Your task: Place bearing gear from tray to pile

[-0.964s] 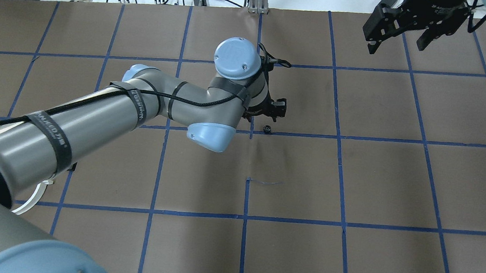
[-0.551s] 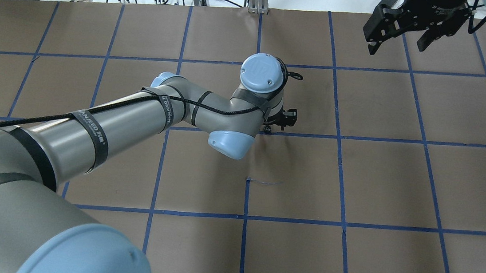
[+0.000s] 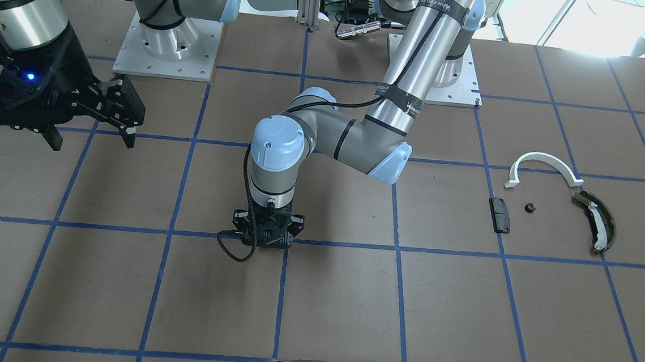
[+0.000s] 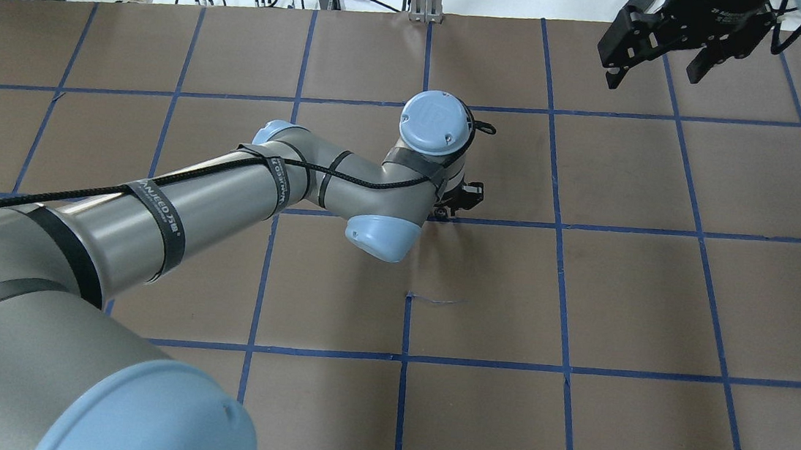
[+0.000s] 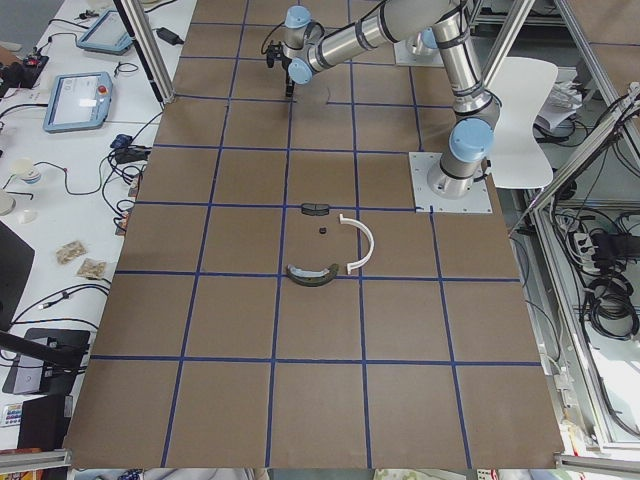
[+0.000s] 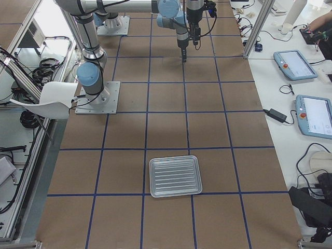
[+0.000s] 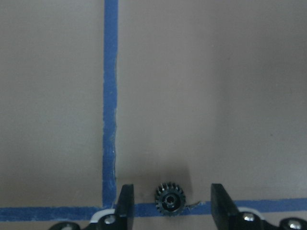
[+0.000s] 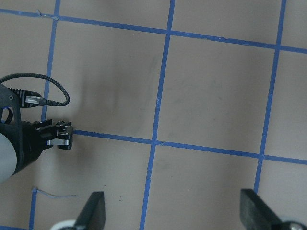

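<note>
Front-facing view: the left gripper [image 3: 265, 243] hides the bearing gear [image 7: 170, 200]; overhead, the wrist [image 4: 434, 122] covers most of it. Both wrist views cut the fingers [image 7: 218, 206] at the lower edge. The black speck [image 3: 529, 207] beside the black block [image 3: 500, 214] is too small to identify.

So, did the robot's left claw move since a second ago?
Yes. In the overhead view the left gripper slid right and toward the picture's bottom, down to the blue tape line, and now straddles the gear.
</note>
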